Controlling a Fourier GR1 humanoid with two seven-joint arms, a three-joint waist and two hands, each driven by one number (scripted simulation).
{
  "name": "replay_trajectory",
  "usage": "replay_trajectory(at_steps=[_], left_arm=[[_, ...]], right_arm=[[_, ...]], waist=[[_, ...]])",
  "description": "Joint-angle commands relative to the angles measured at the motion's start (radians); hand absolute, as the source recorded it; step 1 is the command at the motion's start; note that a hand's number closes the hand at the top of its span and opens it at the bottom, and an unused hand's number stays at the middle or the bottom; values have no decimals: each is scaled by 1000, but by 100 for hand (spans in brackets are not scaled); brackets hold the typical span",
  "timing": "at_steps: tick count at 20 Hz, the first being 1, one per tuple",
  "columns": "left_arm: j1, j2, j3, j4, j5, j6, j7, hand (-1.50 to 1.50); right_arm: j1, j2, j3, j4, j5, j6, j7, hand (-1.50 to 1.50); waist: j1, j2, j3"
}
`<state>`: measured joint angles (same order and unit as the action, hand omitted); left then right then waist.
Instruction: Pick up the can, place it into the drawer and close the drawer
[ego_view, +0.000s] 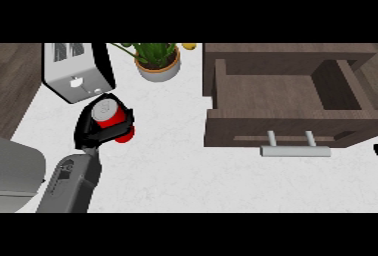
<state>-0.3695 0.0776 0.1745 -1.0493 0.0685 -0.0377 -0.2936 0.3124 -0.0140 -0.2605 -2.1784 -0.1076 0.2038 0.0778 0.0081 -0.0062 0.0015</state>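
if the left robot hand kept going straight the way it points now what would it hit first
Probably the toaster: the left robot hand, curled round the red can, points up and slightly right, toward the toaster's lower right corner. Relative height is unclear.

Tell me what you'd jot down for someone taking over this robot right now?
Left hand: curled round the red can, beside the toaster.
Right hand: barely visible at the right edge; state unclear.
Drawer: pulled open, nothing visible inside, handle facing the robot.
Done: can gripped.
Left: carry the can right, set it in the drawer, push the drawer shut.
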Motion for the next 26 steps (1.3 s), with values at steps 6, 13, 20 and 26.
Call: replay_trajectory(at_steps=[6,13,20,26], left_arm=[[-32,-76,-190,-357,-74,165,288,150],[-270,-77,-229,-313,-94,249,457,150],[-457,-78,-336,-176,-66,407,466,150],[-664,-78,-399,-115,-27,496,596,150]], right_arm=[[-5,-3,-28,27,-12,24,-36,-150],[24,11,-4,-65,-12,16,26,-150],[-87,-34,-37,-35,-41,-21,104,-150],[-2,13,10,-65,8,-3,44,-150]], waist=[[-10,3,-1],[-21,6,-1],[-23,9,-1],[-28,6,-1]])
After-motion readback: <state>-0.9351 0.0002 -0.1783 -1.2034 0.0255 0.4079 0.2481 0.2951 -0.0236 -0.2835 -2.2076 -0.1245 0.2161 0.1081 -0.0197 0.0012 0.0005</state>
